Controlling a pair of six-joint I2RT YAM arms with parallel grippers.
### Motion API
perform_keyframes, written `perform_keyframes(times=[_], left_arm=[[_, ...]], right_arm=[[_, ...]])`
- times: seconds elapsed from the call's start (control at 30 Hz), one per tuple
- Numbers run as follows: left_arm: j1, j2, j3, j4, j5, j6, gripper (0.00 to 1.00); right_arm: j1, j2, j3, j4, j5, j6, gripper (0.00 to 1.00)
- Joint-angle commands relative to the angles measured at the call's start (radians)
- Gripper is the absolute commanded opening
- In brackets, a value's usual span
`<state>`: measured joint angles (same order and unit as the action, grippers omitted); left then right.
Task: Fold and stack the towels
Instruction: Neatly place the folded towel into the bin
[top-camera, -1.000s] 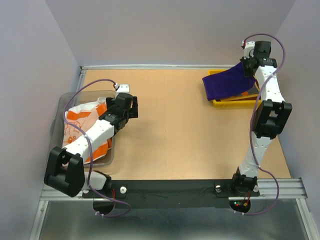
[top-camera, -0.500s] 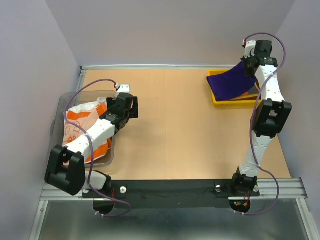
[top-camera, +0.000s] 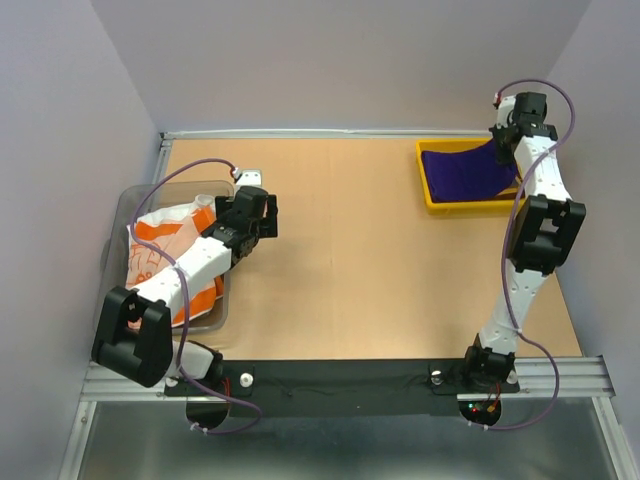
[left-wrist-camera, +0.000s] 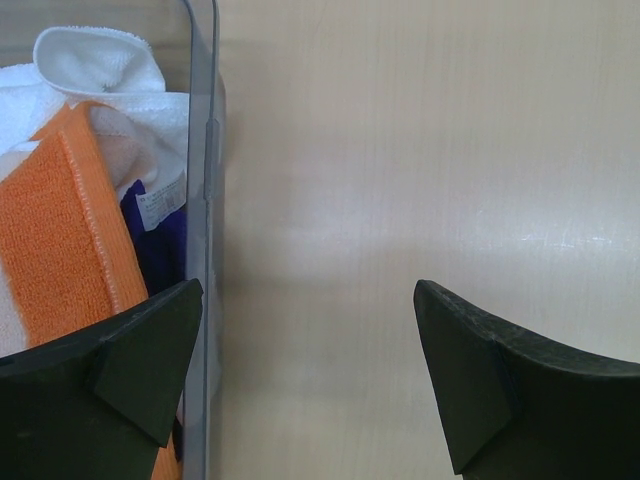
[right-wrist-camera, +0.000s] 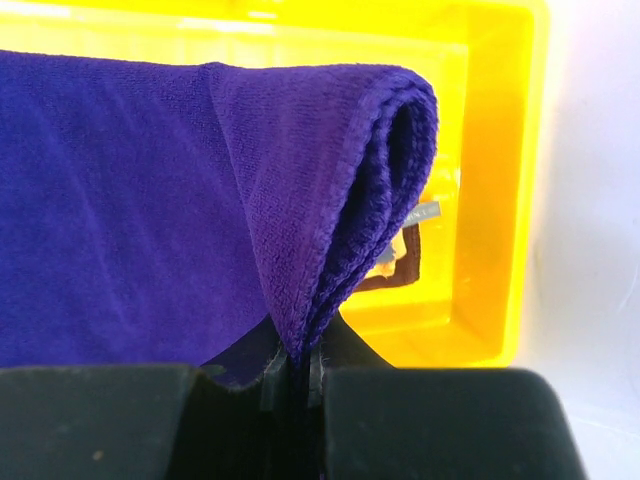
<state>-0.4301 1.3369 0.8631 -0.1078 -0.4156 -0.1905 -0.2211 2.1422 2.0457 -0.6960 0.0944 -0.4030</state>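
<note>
Right gripper (top-camera: 497, 140), top external view: at the far right corner of the worktop (top-camera: 370, 240), over the yellow tray (top-camera: 470, 203), pinching the far edge of the deep purple towel (top-camera: 465, 170). That towel lies spread inside the tray and rises toward the gripper at its right end. Left gripper (top-camera: 262, 215): low over the worktop just beside the clear bin (top-camera: 215, 318), which holds the orange-and-white patterned towel (top-camera: 160, 250).

Left wrist view: left gripper (left-wrist-camera: 305, 340) spread wide, nothing between the fingers (left-wrist-camera: 145, 355); one finger overlaps the bin wall (left-wrist-camera: 205, 200), the other stands over bare worktop. Inside the bin: white and orange terry cloth (left-wrist-camera: 70, 220), with a dark purple cloth (left-wrist-camera: 160, 245) and label tucked against the wall.

Right wrist view: right gripper (right-wrist-camera: 295, 385) closed tight on the doubled purple edge (right-wrist-camera: 330, 200), several layers pinched together. Tray floor and a small patch of dark brown cloth (right-wrist-camera: 398, 265) show under the fold.

Handling note, by judgement: the step appears to be laying the purple towel flat on the tray stack. Lower the held edge until the fold rests square on the layer beneath, keep it inside the tray rim, then release without dragging the layers apart. Soft pile may cling to the fingers on opening.
</note>
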Motion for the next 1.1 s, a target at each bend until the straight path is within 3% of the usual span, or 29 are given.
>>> perform_keyframes(times=[0.0,0.97,1.07], left_arm=[[0.005,0.002,0.016,0.022,0.001,0.011,0.98],[0.005,0.019,0.024,0.017,0.026,0.010,0.98],[0.005,0.021,0.025,0.017,0.028,0.010,0.98]], right_arm=[[-0.011,0.005,0.002,0.072,0.057,0.024,0.00],[-0.031,0.183,-0.048,0.312,0.266,0.101,0.01],[-0.031,0.197,-0.044,0.326,0.257,0.112,0.15]])
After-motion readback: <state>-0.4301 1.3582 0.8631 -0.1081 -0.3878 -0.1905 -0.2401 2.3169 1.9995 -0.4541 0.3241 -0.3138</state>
